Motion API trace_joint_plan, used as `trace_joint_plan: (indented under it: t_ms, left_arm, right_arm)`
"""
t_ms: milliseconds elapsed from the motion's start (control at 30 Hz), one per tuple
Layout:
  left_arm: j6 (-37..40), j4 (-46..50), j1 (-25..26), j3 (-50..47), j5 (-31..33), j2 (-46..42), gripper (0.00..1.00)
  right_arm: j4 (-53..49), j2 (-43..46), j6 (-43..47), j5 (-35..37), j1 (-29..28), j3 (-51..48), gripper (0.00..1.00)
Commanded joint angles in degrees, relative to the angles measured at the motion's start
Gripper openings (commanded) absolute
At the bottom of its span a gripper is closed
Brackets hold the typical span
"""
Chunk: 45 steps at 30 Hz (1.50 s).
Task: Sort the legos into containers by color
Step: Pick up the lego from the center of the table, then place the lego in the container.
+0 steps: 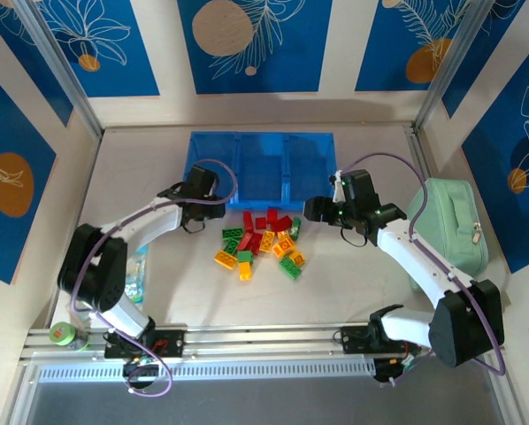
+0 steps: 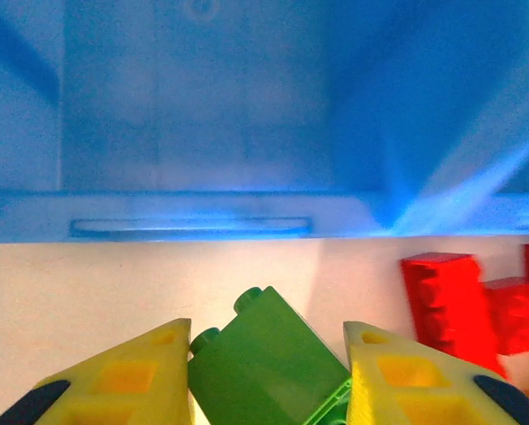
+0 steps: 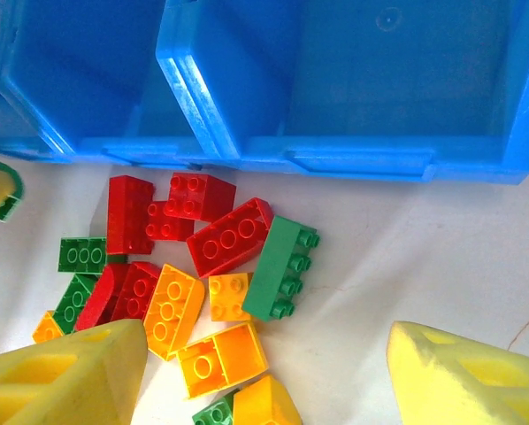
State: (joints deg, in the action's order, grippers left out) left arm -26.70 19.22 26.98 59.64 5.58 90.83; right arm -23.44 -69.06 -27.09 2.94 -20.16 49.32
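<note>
The left tool (image 2: 266,343), clenched on a green lego (image 2: 263,367) at the 6 o'clock wall of the containers (image 1: 260,168), seems to make the first delivery, as these look bare and the other legos (image 1: 263,241) lie heaped on the desk (image 1: 353,283) below the released right tool (image 3: 266,341).

Surface materials and finishes
Legos (image 3: 229,235): hard, glossy moulded plastic; containers (image 1: 260,168): translucent blue plastic, smooth with a light sheen; table (image 1: 362,283): matt, smooth; pouch (image 1: 446,221): soft pale green fabric.
</note>
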Motion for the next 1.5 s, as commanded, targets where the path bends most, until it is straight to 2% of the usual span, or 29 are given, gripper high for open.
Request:
trace_joint_plan:
  t_ms: [0, 133, 367, 733, 800, 867, 900, 1000, 1233, 1333, 1467]
  left_arm:
    - [0.6, 1.4, 1.7, 3.4, -0.5, -3.0, 0.31]
    - [3.9, 1.1, 2.9, 11.4, -2.7, 0.2, 0.31]
    - [6.4, 4.8, 4.3, 28.8, -5.4, 12.8, 0.31]
    - [9.2, 13.6, 4.4, 52.2, -5.4, 29.7, 0.33]
    - [9.5, 15.6, 4.5, 55.3, -5.5, 32.0, 0.38]
    - [9.6, 16.2, 4.4, 56.7, -5.1, 32.8, 0.59]
    - [9.6, 16.0, 4.5, 56.9, -4.9, 32.7, 0.68]
    - [9.6, 15.8, 4.6, 56.9, -4.6, 30.7, 0.77]
    - [11.4, 13.7, 6.7, 50.5, -3.0, 20.4, 0.79]
    - [10.7, 10.0, 7.6, 41.4, -2.1, 12.6, 0.79]
    - [7.9, 2.6, 7.9, 24.6, -1.8, 0.6, 0.79]
  right_arm:
    - [0.4, 1.4, -0.7, -1.0, -0.7, -1.2, 0.72]
    - [0.4, 2.1, -1.0, -1.1, -0.9, -1.1, 0.72]
    - [-1.5, 4.4, -1.0, -0.8, -1.6, -1.5, 0.72]
    - [-2.5, 6.7, -1.7, -0.8, -2.0, -3.3, 0.72]
    - [-2.7, 6.7, -1.8, -0.8, -2.3, -3.0, 0.72]
    - [-3.1, 6.7, -1.7, -0.7, -2.6, -2.5, 0.72]
    - [-3.2, 6.8, -1.7, -0.6, -2.8, -2.4, 0.72]
    - [-3.6, 6.6, -1.1, 0.4, -3.7, -1.7, 0.73]
    - [-4.8, 4.7, -1.0, 2.3, -6.6, 0.6, 0.73]
    - [-6.0, 2.3, -1.5, 4.2, -9.0, 2.6, 0.73]
    - [-7.1, -1.6, -2.4, 6.8, -12.2, 5.4, 0.73]
